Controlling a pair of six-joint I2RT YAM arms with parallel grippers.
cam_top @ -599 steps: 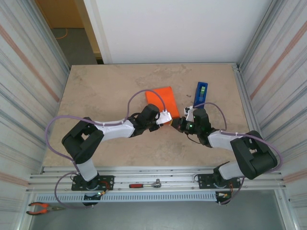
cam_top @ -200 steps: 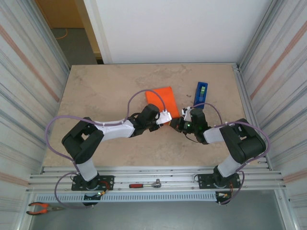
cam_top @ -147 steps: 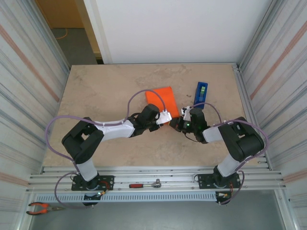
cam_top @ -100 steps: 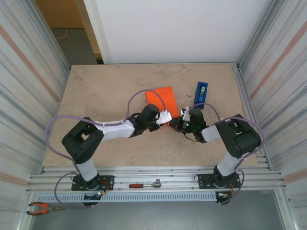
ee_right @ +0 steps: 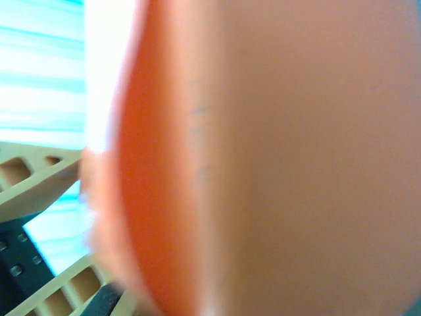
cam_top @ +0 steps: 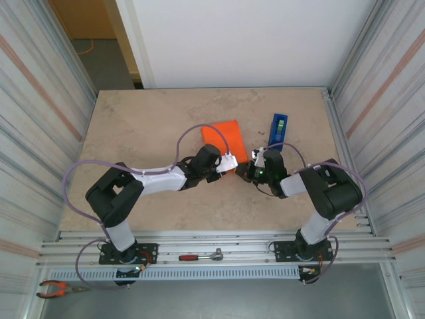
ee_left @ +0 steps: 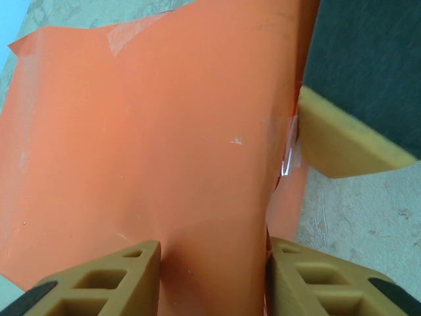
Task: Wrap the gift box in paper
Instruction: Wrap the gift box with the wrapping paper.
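The table (cam_top: pixel 153 126) has a beige top with a pattern like stone. Behind it stands a plain white wall panel (cam_top: pixel 246 40). A ribbed metal left wall (cam_top: pixel 33 119) and a similar right wall (cam_top: pixel 392 100) close the sides. At the far left corner, an opening shows a grey floor (cam_top: pixel 106 63). A metal rail (cam_top: pixel 219 240) runs along the near edge. The light is even and soft.

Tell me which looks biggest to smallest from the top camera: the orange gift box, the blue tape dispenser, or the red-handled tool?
1. The gift box, clearly the biggest.
2-3. The tape dispenser and the red-handled tool: unsure, because the tool looks longer but much thinner.
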